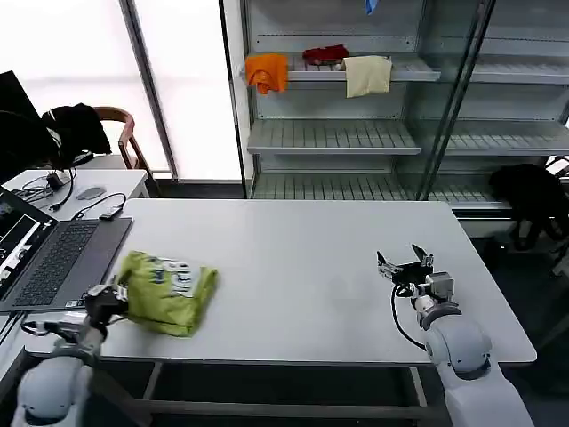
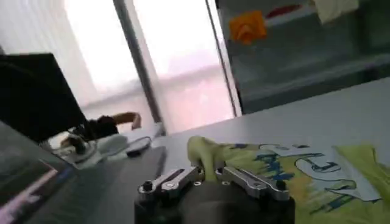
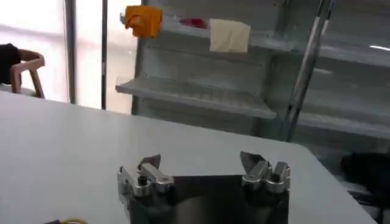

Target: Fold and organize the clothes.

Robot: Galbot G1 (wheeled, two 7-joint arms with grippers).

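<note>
— Where is the T-shirt [image 1: 168, 291] lying?
— On the near left part of the white table [image 1: 293, 267], bunched into a rough lime yellow-green bundle with its whitish print facing up; a laptop [image 1: 53, 258] sits just to its left, close to it but whether they touch I cannot tell

— And the left hand [image 1: 114, 301]?
— At the bundle's near left edge; in the left wrist view its fingers [image 2: 172, 181] are pinched together around a raised fold of the shirt's cloth, so it is gripping the T-shirt

— What about the right hand [image 1: 402, 264]?
— Well apart from the shirt, over the bare right side of the table; its fingers [image 3: 144, 175] stand spread wide with nothing between them

— Anything behind the table?
— A shelf rack [image 1: 356, 133] on the far side; an orange cloth [image 1: 268, 71], a red cloth [image 1: 325, 55] and a cream cloth [image 1: 367, 75] rest on one of its upper shelves; a chair [image 1: 120, 133] draped with a black garment [image 1: 76, 124] stands at the far left
</note>
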